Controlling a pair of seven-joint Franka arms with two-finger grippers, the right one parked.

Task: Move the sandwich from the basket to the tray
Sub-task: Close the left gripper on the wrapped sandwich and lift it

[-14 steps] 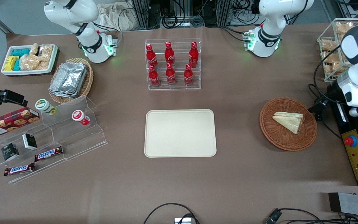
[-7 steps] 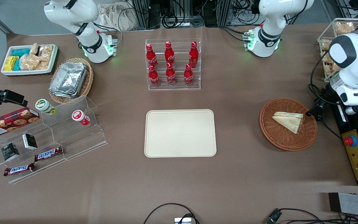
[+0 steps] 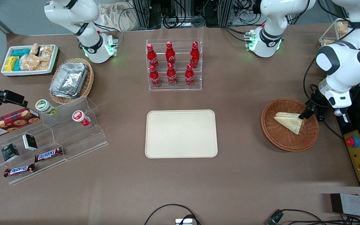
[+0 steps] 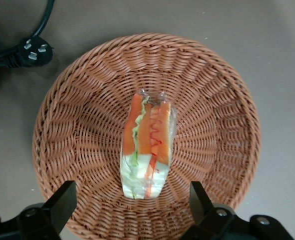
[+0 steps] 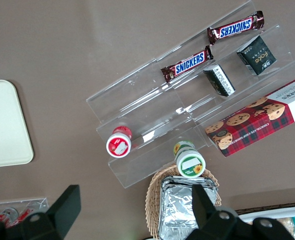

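The sandwich (image 3: 289, 122), a plastic-wrapped white wedge with orange, red and green filling (image 4: 147, 145), lies in the round reddish-brown wicker basket (image 3: 280, 137) toward the working arm's end of the table. My left gripper (image 3: 310, 114) hangs well above the basket's edge (image 4: 212, 100) at the sandwich's wide end. It is open, its black fingers (image 4: 62, 200) spread wider than the sandwich, with nothing between them. The cream tray (image 3: 181, 133) lies bare at the table's middle, a good way from the basket.
A rack of red cola bottles (image 3: 173, 64) stands farther from the front camera than the tray. A black control box with a red button (image 3: 358, 156) and a cable plug (image 4: 35, 52) lie beside the basket. Acrylic snack shelves (image 3: 52, 137) sit toward the parked arm's end.
My left arm has come down toward the basket; the gripper now hangs over the basket's rim at the sandwich's wide end. The sandwich has not moved.
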